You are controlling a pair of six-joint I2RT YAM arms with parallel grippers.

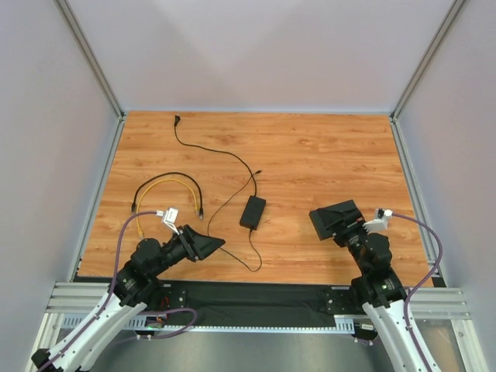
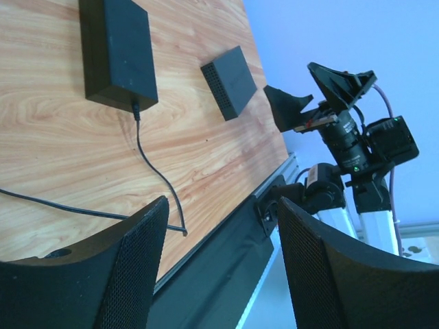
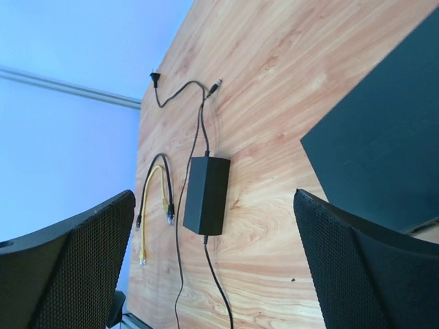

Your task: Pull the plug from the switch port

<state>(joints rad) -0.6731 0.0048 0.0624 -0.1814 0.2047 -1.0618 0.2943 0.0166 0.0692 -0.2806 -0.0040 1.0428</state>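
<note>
The switch [image 1: 328, 215] is a flat matte-black box at the table's right front. It also shows in the left wrist view [image 2: 232, 81] and at the right edge of the right wrist view [image 3: 384, 151]. No plug or cable shows in it, and its port side is hidden. My right gripper [image 1: 342, 228] is open and empty, held well above the switch; in its own view [image 3: 214, 195] the jaws stand wide apart. My left gripper [image 1: 204, 246] is open and empty at the left front, also shown in its own view [image 2: 221, 205], pointing toward the right.
A small black adapter brick [image 1: 253, 211] with thin black cables lies mid-table. It also shows in the left wrist view [image 2: 116, 51] and the right wrist view [image 3: 206, 205]. Loose yellow and black patch cables [image 1: 167, 192] lie at the left. Walls close in three sides.
</note>
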